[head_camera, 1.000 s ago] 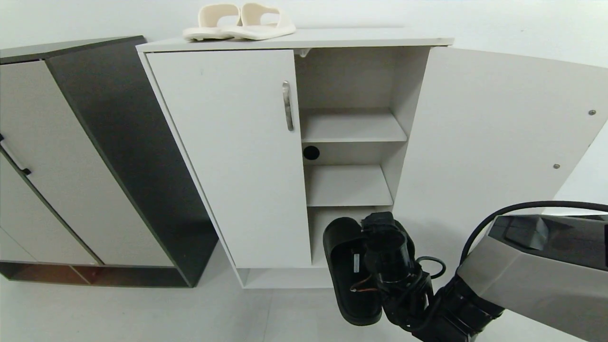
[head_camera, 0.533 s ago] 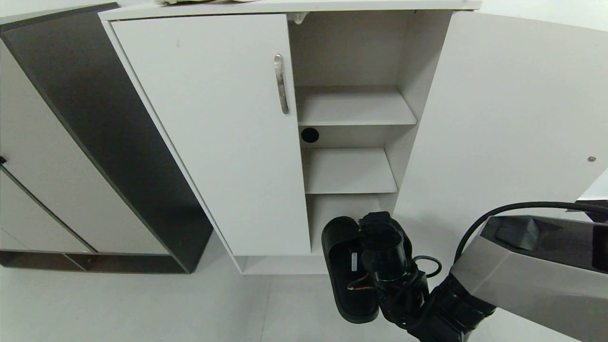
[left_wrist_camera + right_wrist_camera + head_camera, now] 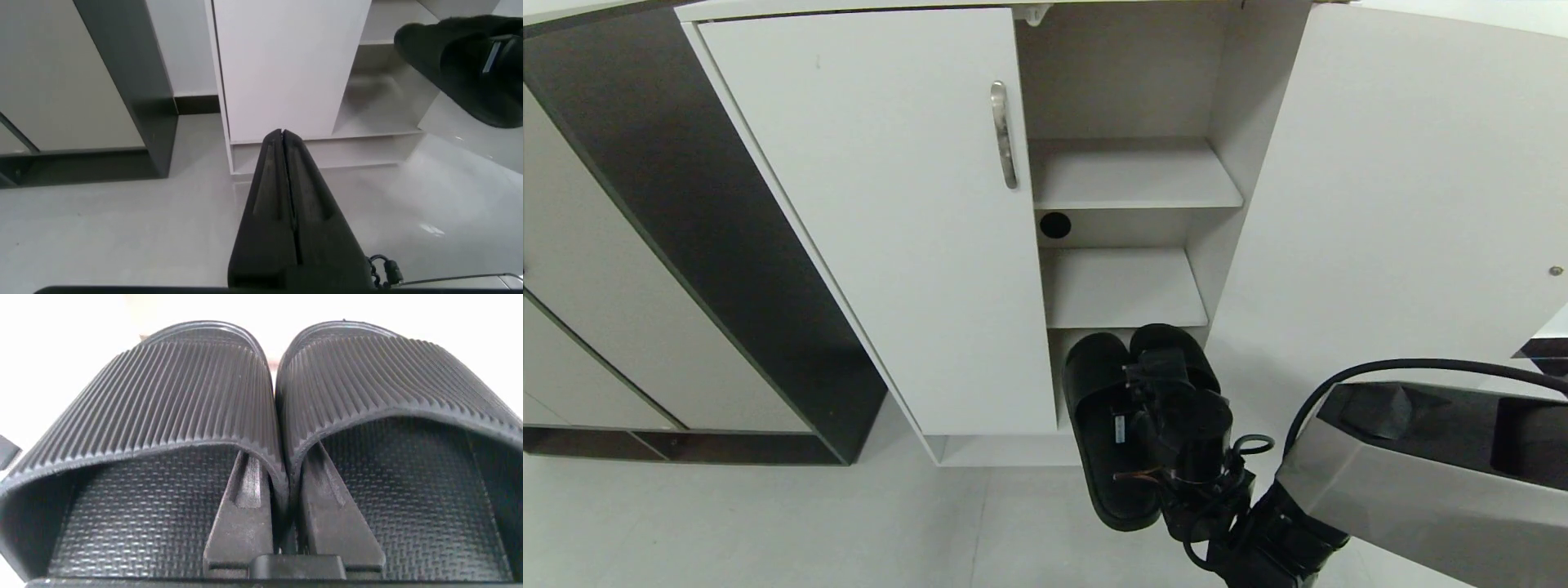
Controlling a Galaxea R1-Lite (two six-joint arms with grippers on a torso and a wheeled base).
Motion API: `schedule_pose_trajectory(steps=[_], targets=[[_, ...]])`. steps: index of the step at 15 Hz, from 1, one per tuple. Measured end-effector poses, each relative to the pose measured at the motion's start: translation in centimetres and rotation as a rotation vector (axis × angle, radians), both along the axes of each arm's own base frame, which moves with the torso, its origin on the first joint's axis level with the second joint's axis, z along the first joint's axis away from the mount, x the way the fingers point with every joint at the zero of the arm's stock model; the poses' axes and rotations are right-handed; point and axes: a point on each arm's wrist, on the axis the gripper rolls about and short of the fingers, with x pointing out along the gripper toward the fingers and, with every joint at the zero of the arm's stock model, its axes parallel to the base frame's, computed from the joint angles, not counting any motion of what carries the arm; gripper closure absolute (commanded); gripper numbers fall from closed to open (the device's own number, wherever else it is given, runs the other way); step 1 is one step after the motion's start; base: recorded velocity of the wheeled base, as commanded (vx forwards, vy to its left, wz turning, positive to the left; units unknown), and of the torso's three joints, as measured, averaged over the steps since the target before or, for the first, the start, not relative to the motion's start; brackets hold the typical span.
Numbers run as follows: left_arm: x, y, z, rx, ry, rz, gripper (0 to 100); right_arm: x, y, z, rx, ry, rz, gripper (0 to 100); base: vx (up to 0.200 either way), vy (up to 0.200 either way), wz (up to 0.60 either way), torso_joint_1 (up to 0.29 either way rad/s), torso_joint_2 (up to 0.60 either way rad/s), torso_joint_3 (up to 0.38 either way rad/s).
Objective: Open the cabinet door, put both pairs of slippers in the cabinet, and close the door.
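- While my right gripper (image 3: 1158,384) is clenched on the pair of black slippers (image 3: 1104,425), I hold them side by side, soles down and toes toward the cabinet (image 3: 1123,73).
- From my right wrist, one of my fingers (image 3: 243,508) sits inside each slipper, pinching the two touching inner walls together under the ribbed straps (image 3: 188,400).
- The slippers hang off the floor (image 3: 768,523) at the front edge of the cabinet's lowest compartment, their toes just below the front edge of the middle shelf (image 3: 1123,286) and their heels out over the floor.
- I cannot tell how far the toes are past that front edge.
- The cabinet's right door (image 3: 1388,204) is swung wide open, just beside my right arm.
- Its left door (image 3: 882,212) is closed, with a metal handle (image 3: 1004,135) near its inner edge.
- Behind the open side I see the top shelf (image 3: 1131,173) and the middle shelf, both bare, and a round hole (image 3: 1054,224) in the back wall between them.
- My left gripper (image 3: 282,143) is clenched on nothing, its two fingers pressed flat together, low over the floor in front of the closed left door.
- From that wrist the slippers (image 3: 466,57) show raised at the open side.
- A dark cabinet (image 3: 686,229) stands a little apart from the white cabinet's left side.
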Motion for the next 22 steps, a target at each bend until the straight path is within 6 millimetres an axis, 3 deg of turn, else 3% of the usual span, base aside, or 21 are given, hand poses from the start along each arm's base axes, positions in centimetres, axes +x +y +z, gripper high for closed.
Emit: schedule_pose_trajectory(steps=[6,20,22], targets=[[0.0,0.0,0.0,0.0,0.0,0.0,100,1.4,-1.0,-2.0,0.018,0.038,-0.047,100,0.0,0.0,0.0,0.0,0.0,0.0],[0.0,0.0,0.0,0.0,0.0,0.0,100,1.8,-1.0,-0.5,0.04,0.015,-0.053,100,0.2,0.0,0.0,0.003,0.0,0.002],[0.0,0.0,0.0,0.0,0.0,0.0,100,1.9,-0.9,-0.8,0.038,0.019,-0.053,100,0.0,0.0,0.0,0.0,0.0,0.0]])
